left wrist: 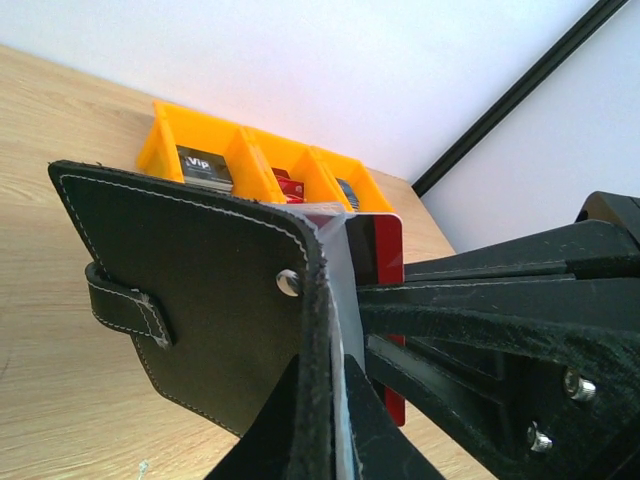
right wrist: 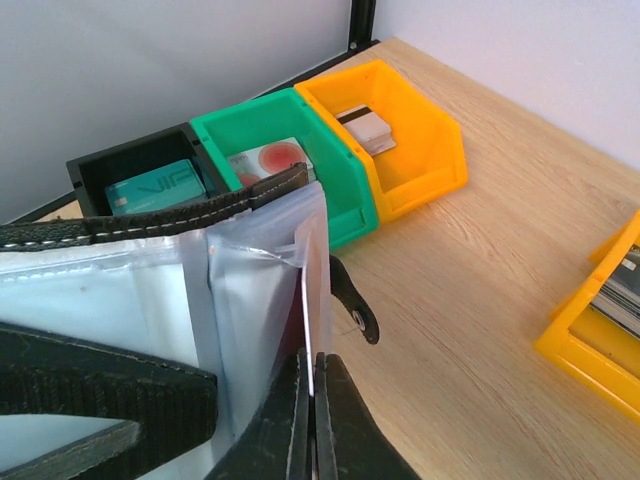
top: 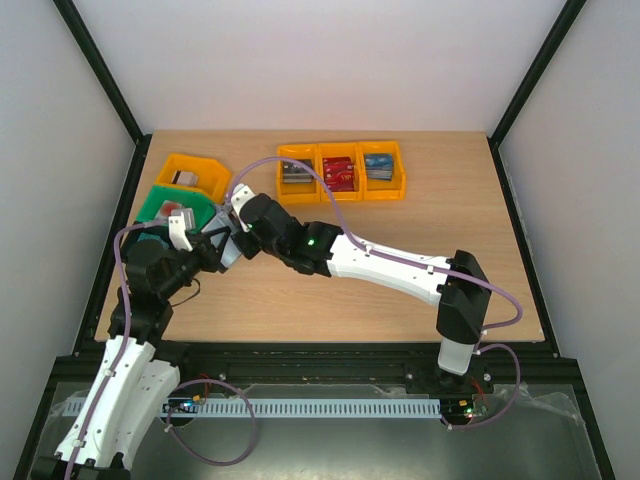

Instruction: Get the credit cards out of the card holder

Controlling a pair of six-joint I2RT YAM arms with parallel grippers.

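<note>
The black card holder (left wrist: 200,280) is held up off the table, its snap tab (left wrist: 125,305) hanging at the left. My left gripper (left wrist: 335,370) is shut on its lower edge. A red credit card (left wrist: 388,250) sticks out of its far side. In the right wrist view the holder's grey-blue pockets (right wrist: 140,290) face me. My right gripper (right wrist: 312,365) is shut on the thin edge of that card (right wrist: 307,320), which is still partly in the pocket. In the top view both grippers, left (top: 190,245) and right (top: 235,215), meet at the holder (top: 222,247).
A row of three orange bins (top: 340,188) with cards stands at the back. At the left are an orange bin (right wrist: 420,150), a green bin (right wrist: 340,190) and a black bin (right wrist: 90,170), each holding a card. The right arm stretches across the table's middle.
</note>
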